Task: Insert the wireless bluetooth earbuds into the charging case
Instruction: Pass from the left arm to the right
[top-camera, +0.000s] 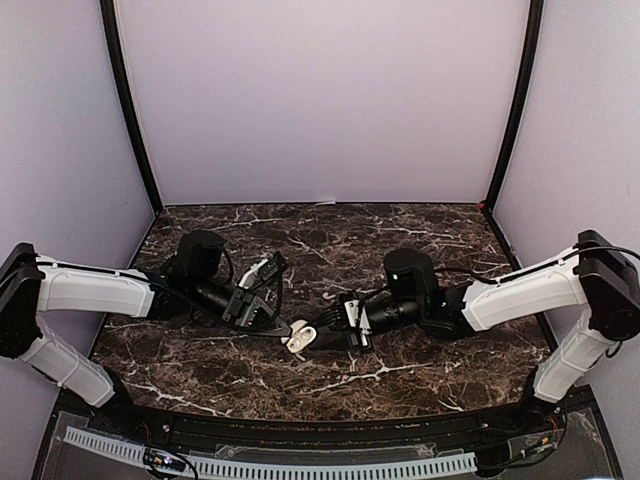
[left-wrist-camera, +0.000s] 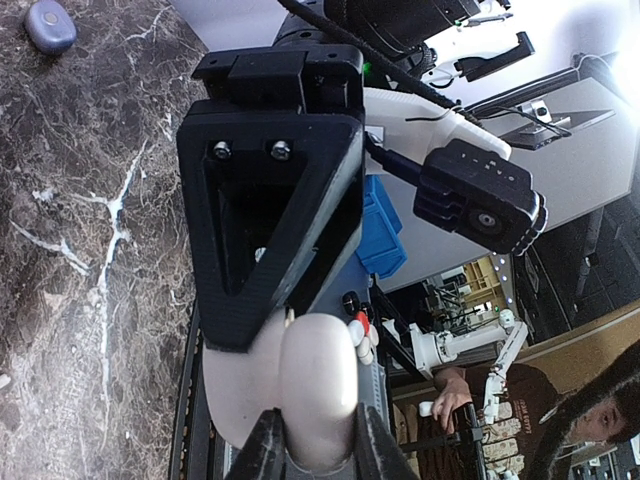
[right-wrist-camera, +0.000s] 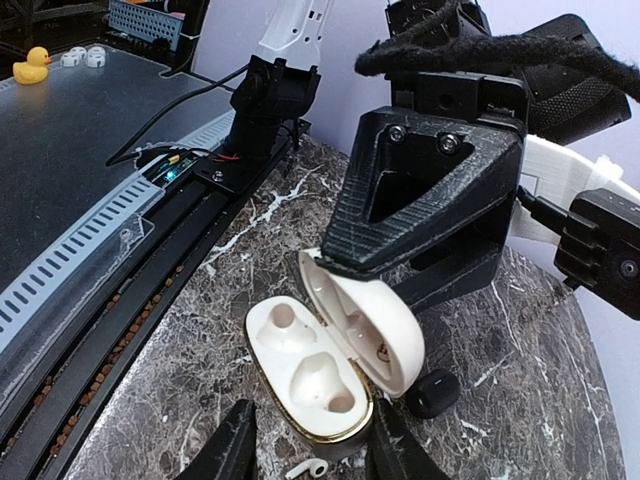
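A white charging case (right-wrist-camera: 310, 375) with a gold rim is held open above the marble table, both wells empty. It also shows in the top view (top-camera: 297, 341). My left gripper (left-wrist-camera: 318, 445) is shut on the case's lid (left-wrist-camera: 320, 375) and holds it open; it sits at centre in the top view (top-camera: 283, 328). My right gripper (right-wrist-camera: 312, 455) is open, its jaws either side of the case's base, opposite the left one in the top view (top-camera: 314, 337). A white earbud (right-wrist-camera: 308, 467) lies on the table below the right fingers. A dark earbud (right-wrist-camera: 432, 392) shows beside the lid.
A small blue-grey oval case (left-wrist-camera: 50, 25) lies shut on the marble table (top-camera: 400, 240) beyond the left gripper. A black rail and a slotted cable duct (top-camera: 300, 462) run along the near edge. Purple walls enclose the back and sides.
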